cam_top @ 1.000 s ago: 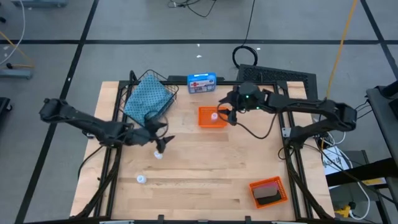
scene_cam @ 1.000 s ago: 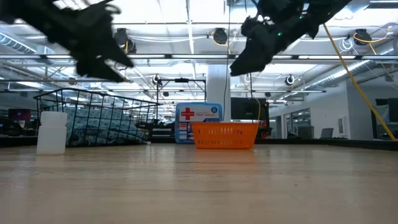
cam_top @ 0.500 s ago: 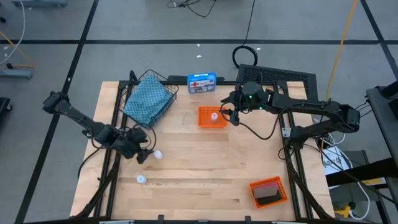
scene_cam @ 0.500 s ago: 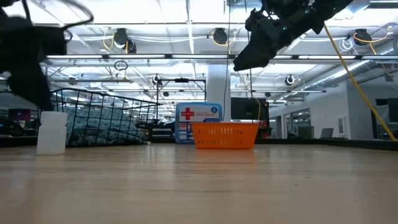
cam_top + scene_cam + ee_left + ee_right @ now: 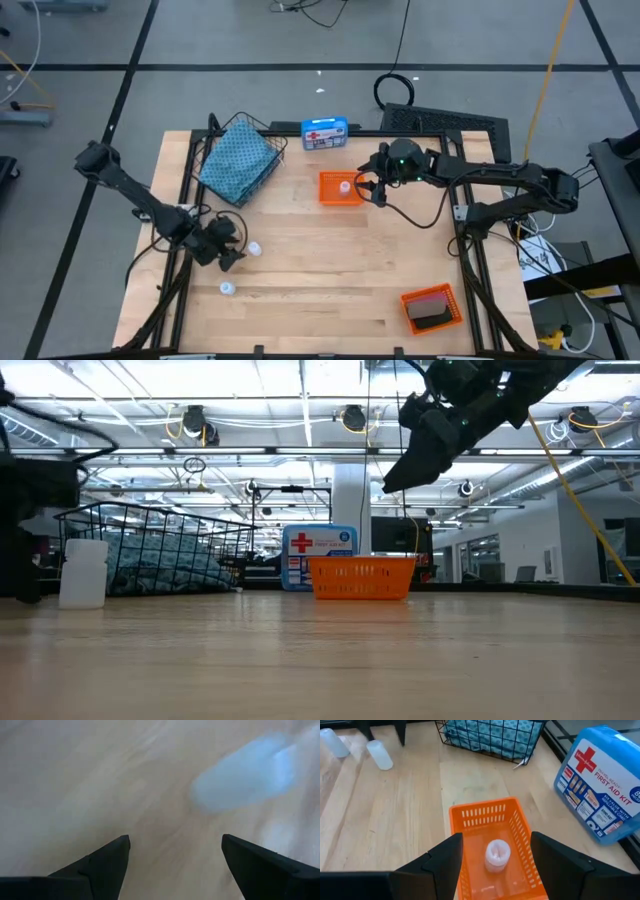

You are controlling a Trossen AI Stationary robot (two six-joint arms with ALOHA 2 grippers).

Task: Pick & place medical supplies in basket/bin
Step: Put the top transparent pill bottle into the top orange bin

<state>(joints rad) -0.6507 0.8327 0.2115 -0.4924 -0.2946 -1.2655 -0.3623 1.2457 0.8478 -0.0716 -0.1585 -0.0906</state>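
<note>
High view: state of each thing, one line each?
Left gripper: open, empty, low beside a vial.
Right gripper: open, empty, above orange tray.
Wire basket: holds teal cloth.
Orange tray: one vial inside.
Two vials: loose on table.
Second orange tray: holds dark item.
First aid kit: closed.

Grey floor point(image 5: 100, 40), ceiling lights point(image 5: 350, 418)
</note>
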